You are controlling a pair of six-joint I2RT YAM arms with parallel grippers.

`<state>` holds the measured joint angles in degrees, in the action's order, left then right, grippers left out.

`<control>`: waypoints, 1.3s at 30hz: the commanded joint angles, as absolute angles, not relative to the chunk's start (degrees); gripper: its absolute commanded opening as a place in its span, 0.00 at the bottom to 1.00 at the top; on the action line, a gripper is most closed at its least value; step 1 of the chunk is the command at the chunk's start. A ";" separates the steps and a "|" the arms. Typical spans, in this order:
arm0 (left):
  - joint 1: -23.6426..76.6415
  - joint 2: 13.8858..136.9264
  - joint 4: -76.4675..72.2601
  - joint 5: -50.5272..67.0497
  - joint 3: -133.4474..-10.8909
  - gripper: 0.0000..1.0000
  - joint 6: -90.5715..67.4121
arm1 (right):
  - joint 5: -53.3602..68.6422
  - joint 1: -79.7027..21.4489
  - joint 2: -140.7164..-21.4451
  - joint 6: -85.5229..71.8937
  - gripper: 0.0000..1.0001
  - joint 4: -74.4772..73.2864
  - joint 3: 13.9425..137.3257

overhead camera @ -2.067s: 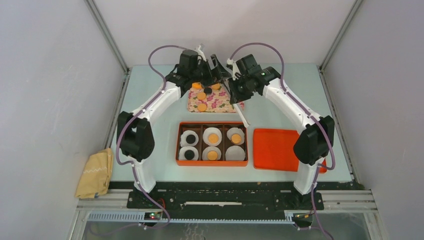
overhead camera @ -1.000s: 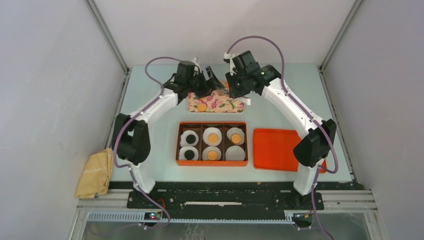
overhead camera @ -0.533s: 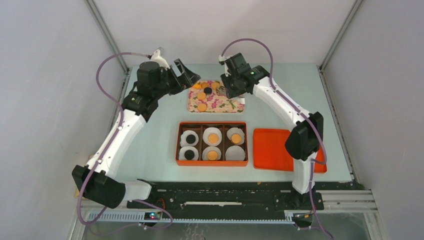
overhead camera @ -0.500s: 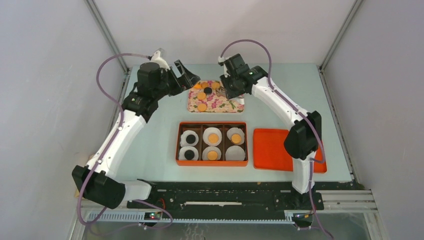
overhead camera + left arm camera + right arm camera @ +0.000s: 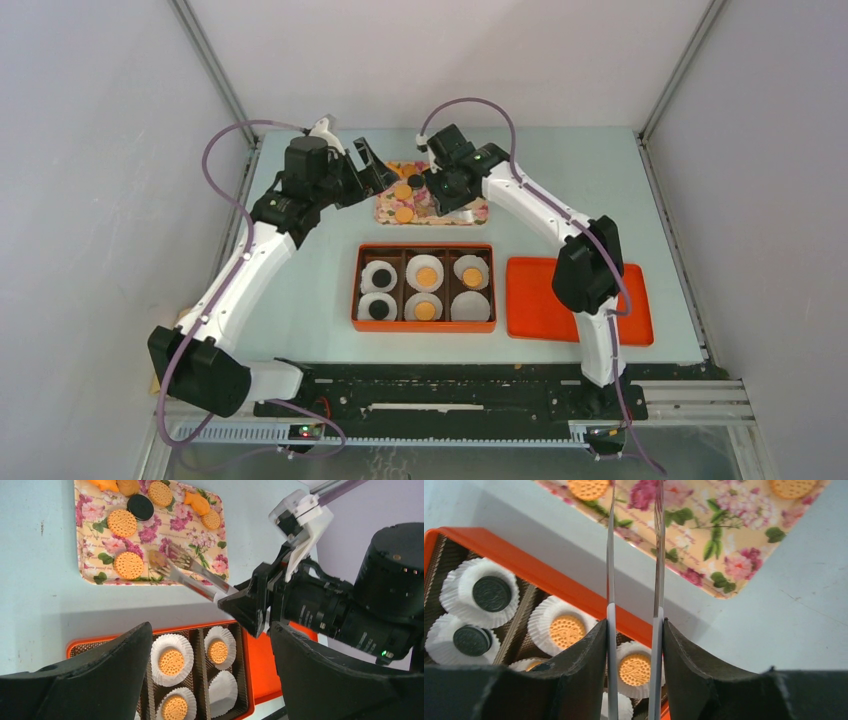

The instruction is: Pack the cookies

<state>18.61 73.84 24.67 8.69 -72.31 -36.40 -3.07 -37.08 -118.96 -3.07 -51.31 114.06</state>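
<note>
Several cookies lie on the floral tray (image 5: 450, 212): round orange ones (image 5: 129, 565) and a black one (image 5: 140, 506). The orange box (image 5: 424, 326) has six white paper cups: two with black cookies (image 5: 380, 276), three with orange cookies (image 5: 425, 273), one bare (image 5: 470, 307). My right gripper (image 5: 447, 190) hangs over the tray, shut on metal tongs (image 5: 610, 580). The tongs' tips (image 5: 162, 562) move over the tray beside a small brownish piece. My left gripper (image 5: 372, 170) hovers at the tray's left edge, open with nothing in it (image 5: 210, 630).
The flat orange lid (image 5: 540, 300) lies right of the box, partly under the right arm. A yellow cloth is mostly hidden behind the left arm's base. Grey walls close in the table on three sides.
The right arm has swung left, carrying the tongs farther over the floral tray, and its jaws have widened a little. The left arm pulled off the tray to its left side.
</note>
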 commanded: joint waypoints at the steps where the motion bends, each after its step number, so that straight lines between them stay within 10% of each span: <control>1: 18.72 72.35 23.92 8.03 -71.54 0.92 -34.85 | -2.38 -40.17 -117.10 -4.12 0.50 -49.02 115.87; 20: 18.72 70.38 23.82 8.09 -69.70 0.92 -34.25 | -7.33 -43.63 -127.32 -5.30 0.58 -53.21 126.77; 33: 18.71 71.20 22.88 10.08 -68.88 0.92 -34.53 | -14.04 -44.56 -127.60 -5.38 0.31 -54.45 127.80; 39: 18.65 70.80 22.85 10.16 -68.82 0.92 -34.31 | -14.96 -44.31 -126.06 -6.68 0.34 -53.07 127.35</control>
<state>18.61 72.20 24.60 9.41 -69.63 -35.51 -12.49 -44.56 -128.57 -5.04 -54.98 125.89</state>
